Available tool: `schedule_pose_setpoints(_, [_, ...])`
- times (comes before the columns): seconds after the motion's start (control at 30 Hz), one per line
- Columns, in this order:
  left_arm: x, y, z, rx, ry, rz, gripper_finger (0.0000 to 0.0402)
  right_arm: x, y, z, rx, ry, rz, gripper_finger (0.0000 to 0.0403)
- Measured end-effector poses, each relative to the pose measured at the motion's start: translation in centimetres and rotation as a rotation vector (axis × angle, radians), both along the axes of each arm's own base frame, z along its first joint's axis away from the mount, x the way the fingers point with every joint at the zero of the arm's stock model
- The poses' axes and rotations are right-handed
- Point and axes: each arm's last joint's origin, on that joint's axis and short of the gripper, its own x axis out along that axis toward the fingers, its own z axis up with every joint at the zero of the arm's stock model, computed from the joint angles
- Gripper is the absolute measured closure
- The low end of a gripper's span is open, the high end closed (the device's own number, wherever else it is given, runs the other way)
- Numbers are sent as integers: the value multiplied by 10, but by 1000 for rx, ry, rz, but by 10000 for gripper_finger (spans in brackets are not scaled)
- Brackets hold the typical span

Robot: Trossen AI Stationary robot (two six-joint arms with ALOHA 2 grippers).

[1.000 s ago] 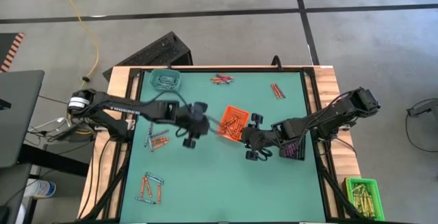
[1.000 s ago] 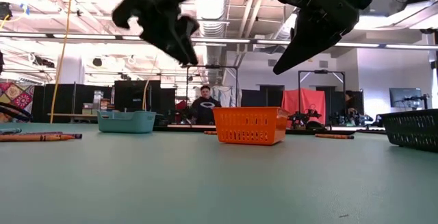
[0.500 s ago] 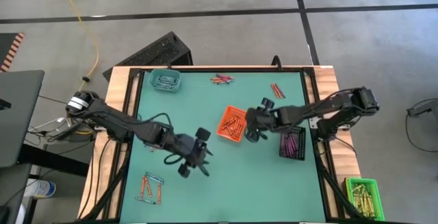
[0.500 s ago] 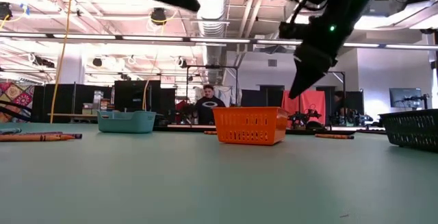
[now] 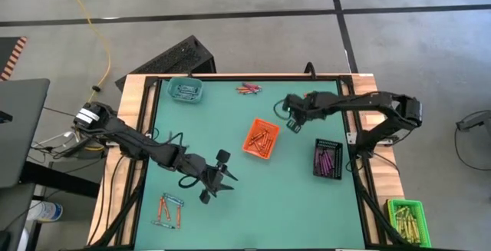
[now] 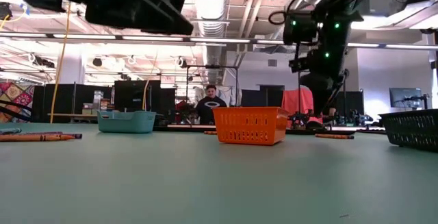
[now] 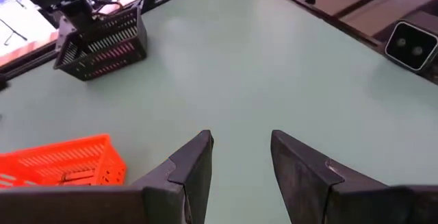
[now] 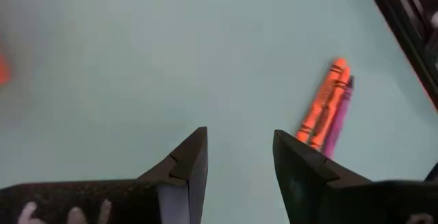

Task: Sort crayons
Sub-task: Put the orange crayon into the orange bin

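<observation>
I count four small baskets on my screens: a teal basket at the far left corner of the table, an orange basket near the middle, a black basket toward the right edge, and a green basket off the table to the right. Loose crayons lie in two groups that I can see from above: the far-edge group and the near-left group; the sticks in each are too small to count. My right wrist camera shows three crayons lying together, two orange and one purple. One person stands in the room behind. Two arms are over the table.
</observation>
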Motion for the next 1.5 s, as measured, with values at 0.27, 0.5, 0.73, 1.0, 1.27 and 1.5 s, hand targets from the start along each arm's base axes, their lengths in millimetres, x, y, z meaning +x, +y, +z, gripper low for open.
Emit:
schedule_pose_setpoints(0.27, [-3, 0, -3, -33, -28, -16, 262, -27, -53, 0, 78, -49, -171, 244])
schedule_pose_setpoints(0.5, [-3, 0, -4, -43, -24, -36, 262, -41, -81, -5, 128, -114, -247, 244])
schedule_pose_setpoints(0.73, [-3, 0, -3, -46, -23, -37, 262, -37, -96, -35, 203, -61, -246, 244])
schedule_pose_setpoints(1.0, [-5, -4, -4, -52, -15, -48, 262, -39, -104, -49, 235, -30, -256, 244])
schedule_pose_setpoints(1.27, [-5, -3, -4, -49, -16, -48, 262, -36, -104, -49, 256, -71, -237, 279])
schedule_pose_setpoints(1.5, [-5, -3, -4, -50, -16, -48, 262, -30, -98, -49, 256, -70, -207, 343])
